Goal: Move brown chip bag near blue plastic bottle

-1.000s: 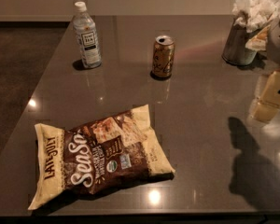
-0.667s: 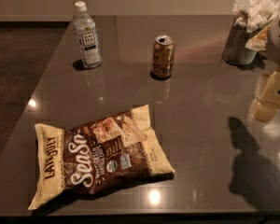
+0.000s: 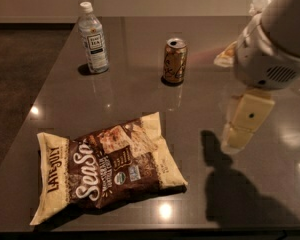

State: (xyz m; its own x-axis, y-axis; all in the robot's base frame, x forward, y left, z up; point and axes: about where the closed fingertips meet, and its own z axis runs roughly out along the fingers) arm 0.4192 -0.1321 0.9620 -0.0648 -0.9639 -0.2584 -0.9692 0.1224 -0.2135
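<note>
The brown chip bag (image 3: pixel 107 166) lies flat near the table's front left, with its "SeaSalt" script facing up. The blue plastic bottle (image 3: pixel 93 39) stands upright at the back left, well apart from the bag. My gripper (image 3: pixel 238 131) hangs on the right over the table, to the right of the bag and a good gap from it. It holds nothing that I can see. Its shadow falls on the table below it.
A gold drink can (image 3: pixel 175 60) stands upright at the back middle, between the bottle and my arm. My arm's white body (image 3: pixel 270 54) fills the upper right and hides most of some white paper (image 3: pixel 260 1). The dark table (image 3: pixel 140 99) ends at the front edge and on the left.
My arm has swung in from the right edge toward the middle and now covers the container at the back right. The bag, bottle and can have not moved.
</note>
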